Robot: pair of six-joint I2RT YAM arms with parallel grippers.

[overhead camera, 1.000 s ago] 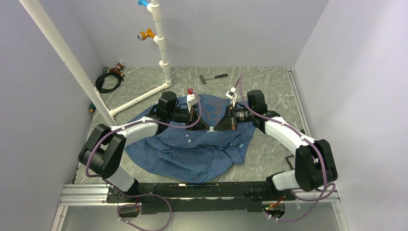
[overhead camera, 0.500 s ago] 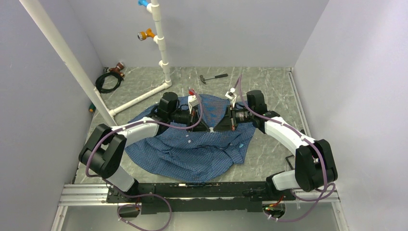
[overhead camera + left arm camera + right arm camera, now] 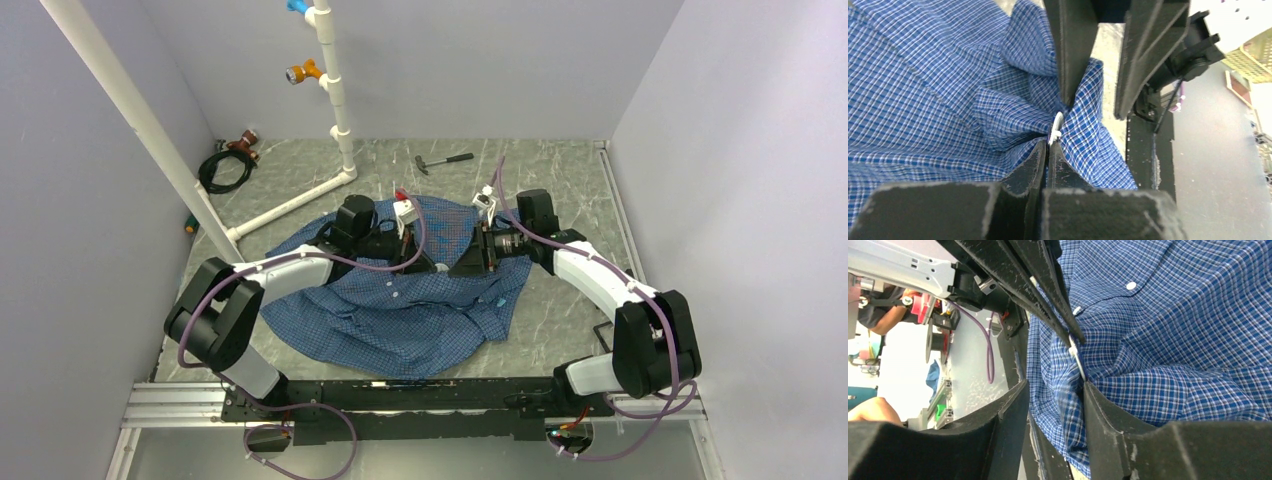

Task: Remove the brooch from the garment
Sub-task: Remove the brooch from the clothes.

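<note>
Brooch [image 3: 1055,129]: seen edge-on only, as a small pale sliver standing out of a puckered fold of the blue checked shirt [image 3: 400,320]. It sits near the shirt's upper middle, and the shirt lies spread on the table [image 3: 570,190]. Colour cannot be made out. Left gripper [image 3: 1047,150]: fingers pressed together, the sliver caught at their tips, cloth bunched around them. Right gripper [image 3: 1054,386]: jaws spread wide, straddling a ridge of cloth just beside it, clamping nothing, tips facing the left gripper's. White buttons [image 3: 1131,285] show on the shirt close by.
</note>
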